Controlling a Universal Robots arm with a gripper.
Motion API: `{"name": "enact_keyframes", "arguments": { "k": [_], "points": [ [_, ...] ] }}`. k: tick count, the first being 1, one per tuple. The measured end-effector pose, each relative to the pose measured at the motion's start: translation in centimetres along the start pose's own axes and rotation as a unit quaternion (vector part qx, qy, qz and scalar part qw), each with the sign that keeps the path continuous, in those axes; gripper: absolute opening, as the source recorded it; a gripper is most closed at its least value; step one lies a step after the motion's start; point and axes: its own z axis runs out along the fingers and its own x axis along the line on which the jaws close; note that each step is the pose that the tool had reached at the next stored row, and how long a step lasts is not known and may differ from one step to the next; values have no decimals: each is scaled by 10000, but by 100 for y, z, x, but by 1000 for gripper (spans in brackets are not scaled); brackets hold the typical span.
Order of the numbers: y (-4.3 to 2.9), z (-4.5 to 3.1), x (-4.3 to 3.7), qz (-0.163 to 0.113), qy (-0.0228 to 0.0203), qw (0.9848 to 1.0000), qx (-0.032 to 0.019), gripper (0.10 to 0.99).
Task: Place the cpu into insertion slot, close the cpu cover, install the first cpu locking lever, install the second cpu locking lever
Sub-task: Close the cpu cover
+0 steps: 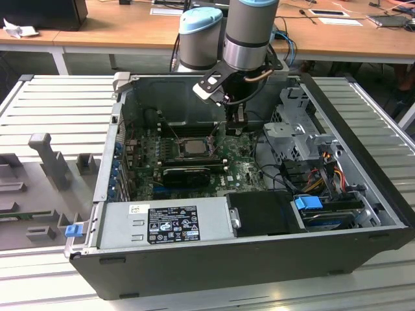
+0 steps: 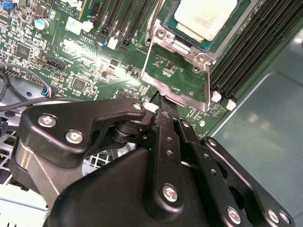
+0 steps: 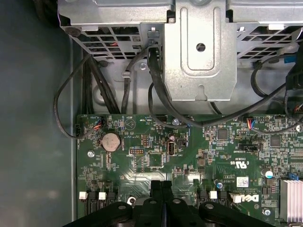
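Wrist pointing straight down, my grey and pale-blue arm reaches from above into the black computer case, which lies open on its side. My black gripper hangs just beside the square dark-framed insertion slot, between that slot and the silvery metal drive cage. It is low over the green circuit board.

In both wrist views my two fingers are pressed together with no gap between them, and nothing sits between them.

The cpu, a small flat square chip with a pale silver-grey metal top, lies seated in the insertion slot with its top bare.

The cpu cover, a thin silvery metal frame plate with a square opening, is swung open off the chip. It lies on the side of the slot where my gripper is, and green board shows through its opening.

My joined fingertips meet the cover at its free edge, the edge farthest from the slot. I cannot tell whether they press on that edge or only brush it.
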Motion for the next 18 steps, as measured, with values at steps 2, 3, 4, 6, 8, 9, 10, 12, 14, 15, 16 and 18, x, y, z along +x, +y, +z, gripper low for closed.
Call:
{"name": "enact_keyframes", "arguments": {
  "k": [2, 3, 4, 6, 8, 9, 10, 12, 14, 15, 16, 18],
  "points": [
    [-2, 0, 0, 0, 0, 10000, 0, 106],
    [-3, 0, 0, 0, 0, 10000, 0, 106],
    [-5, 0, 0, 0, 0, 10000, 0, 106],
    [-7, 0, 0, 0, 0, 10000, 0, 106],
    [-9, 0, 0, 0, 0, 10000, 0, 106],
    [-12, 0, 0, 0, 0, 10000, 0, 106],
    [-14, 0, 0, 0, 0, 10000, 0, 106],
    [-20, 0, 0, 0, 0, 10000, 0, 106],
    [-23, 0, 0, 0, 0, 10000, 0, 106],
    [-25, 0, 0, 0, 0, 10000, 0, 106],
    [-25, 0, 0, -1, 0, 10000, 0, 106],
    [-31, 0, 0, 0, 0, 10000, 0, 106]
  ]
}}
